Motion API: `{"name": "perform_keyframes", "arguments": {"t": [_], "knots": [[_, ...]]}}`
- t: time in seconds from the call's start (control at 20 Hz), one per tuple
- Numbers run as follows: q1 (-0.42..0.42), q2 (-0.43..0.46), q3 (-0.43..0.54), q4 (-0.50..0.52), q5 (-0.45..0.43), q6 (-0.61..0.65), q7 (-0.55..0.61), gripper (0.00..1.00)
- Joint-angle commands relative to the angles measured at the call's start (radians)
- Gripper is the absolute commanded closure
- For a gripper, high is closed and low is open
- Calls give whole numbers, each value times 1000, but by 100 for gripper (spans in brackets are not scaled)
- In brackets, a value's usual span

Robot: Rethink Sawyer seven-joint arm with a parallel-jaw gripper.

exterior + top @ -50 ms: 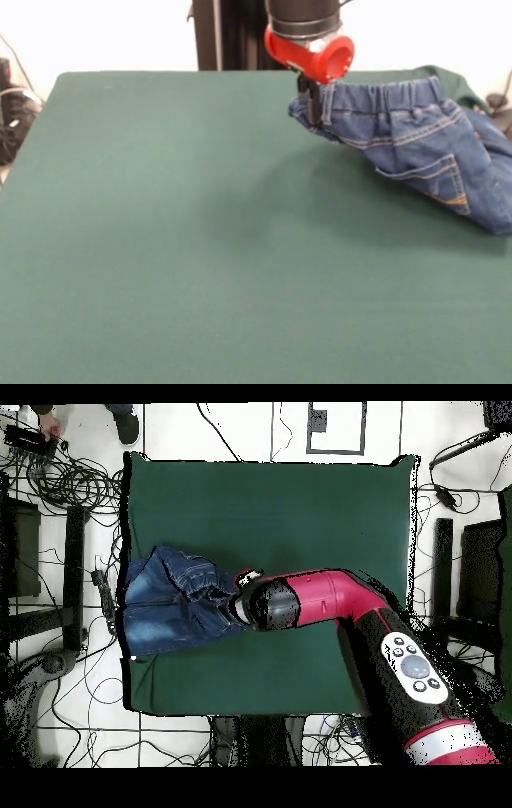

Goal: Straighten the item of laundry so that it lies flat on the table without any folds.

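The gripper (314,98) is clamped on the waistband corner of the jeans (436,144), which lie bunched at one side edge of the table (176,240), part of them hanging past that edge. The hold looks thin, so a pull toward the table's middle could slip off the elastic. The overhanging denim could also drag the jeans off the side.
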Motion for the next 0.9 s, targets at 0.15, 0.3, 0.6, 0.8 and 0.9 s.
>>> {"name": "perform_keyframes", "arguments": {"t": [0.15,0.3,0.6,0.8,0.9], "knots": [[-86,51,96,-157,-92,196,-512,100],[-102,50,105,-175,-92,230,-552,100],[-95,62,91,-211,-127,258,-593,100],[-104,86,94,-229,-129,256,-618,100],[-108,93,97,-237,-127,262,-632,100]]}}
